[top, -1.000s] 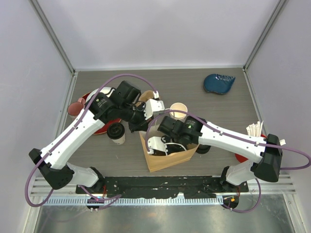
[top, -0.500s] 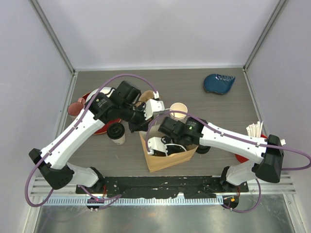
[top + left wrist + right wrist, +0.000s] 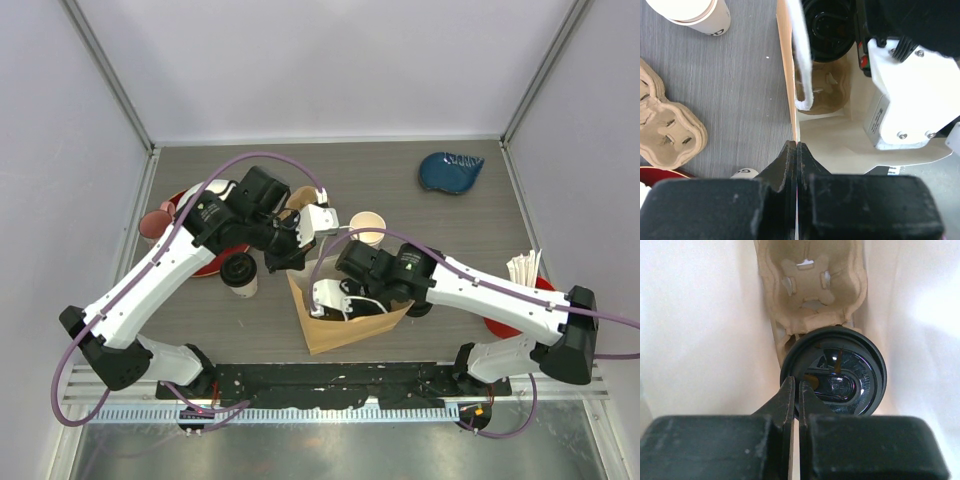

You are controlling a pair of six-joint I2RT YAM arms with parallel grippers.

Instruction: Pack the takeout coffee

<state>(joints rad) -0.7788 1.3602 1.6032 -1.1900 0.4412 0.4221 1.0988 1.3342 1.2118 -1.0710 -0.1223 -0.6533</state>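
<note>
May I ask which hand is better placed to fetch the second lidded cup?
Probably the right hand: it sits shut inside the bag, apparently holding only something thin. The left hand is pinching the bag's wall and looks needed there, though the second lidded cup stands left of the bag.

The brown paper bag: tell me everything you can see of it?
The paper bag is plain brown with a white handle, standing open-topped near the table's front edge. The left gripper pinches one wall's rim. Inside lies a pulp cup carrier holding one black-lidded cup, its other pocket empty. The right gripper, shut, reaches in at the lid's edge.
</note>
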